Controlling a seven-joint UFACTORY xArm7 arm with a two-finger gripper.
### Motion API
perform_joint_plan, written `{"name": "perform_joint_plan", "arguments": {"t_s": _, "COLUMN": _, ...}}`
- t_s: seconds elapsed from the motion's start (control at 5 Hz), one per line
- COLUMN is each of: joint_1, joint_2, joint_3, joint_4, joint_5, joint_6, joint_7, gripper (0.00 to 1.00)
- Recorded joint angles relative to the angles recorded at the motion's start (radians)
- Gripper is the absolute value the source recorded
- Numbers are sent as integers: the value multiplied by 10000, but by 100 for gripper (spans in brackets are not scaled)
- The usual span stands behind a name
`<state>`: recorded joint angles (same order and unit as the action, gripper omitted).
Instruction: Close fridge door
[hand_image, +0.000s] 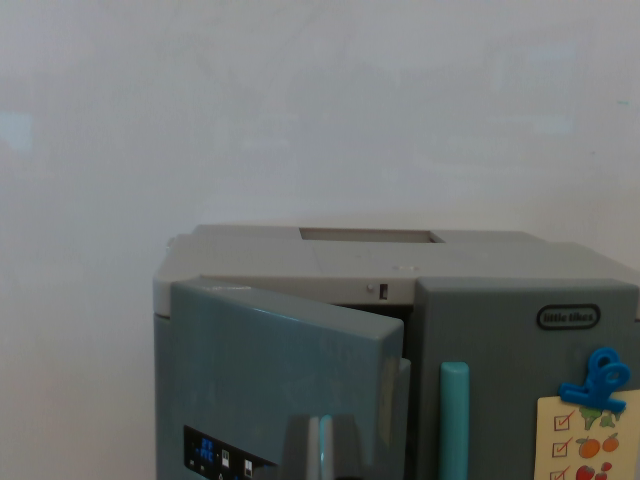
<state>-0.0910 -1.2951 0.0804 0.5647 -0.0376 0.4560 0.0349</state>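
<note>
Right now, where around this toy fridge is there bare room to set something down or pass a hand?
The grey plastic toy fridge top is bare on both sides of its rectangular recess. The white wall area above and to the wrist view's left is open. Crowded: the right door, with teal handle, blue clip and checklist; the ajar left door leaves a narrow gap.

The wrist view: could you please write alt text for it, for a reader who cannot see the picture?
A grey toy fridge stands before a white wall, its left door ajar and its right door shut. The right door carries a teal handle and a checklist under a blue clip. The gripper's fingertips show at the bottom centre.
</note>
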Motion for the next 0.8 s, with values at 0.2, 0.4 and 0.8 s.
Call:
{"name": "perform_joint_plan", "arguments": {"t_s": 0.2, "joint_1": 0, "joint_2": 0, "joint_3": 0, "joint_4": 0, "joint_5": 0, "joint_6": 0, "joint_7": 0, "gripper": 100}}
{"name": "perform_joint_plan", "arguments": {"t_s": 0.4, "joint_1": 0, "joint_2": 154, "joint_3": -3, "joint_4": -1, "joint_5": 0, "joint_6": 0, "joint_7": 0, "gripper": 100}}
{"name": "perform_joint_plan", "arguments": {"t_s": 0.8, "joint_1": 0, "joint_2": 697, "joint_3": -4, "joint_4": -1, "joint_5": 0, "joint_6": 0, "joint_7": 0, "gripper": 100}}
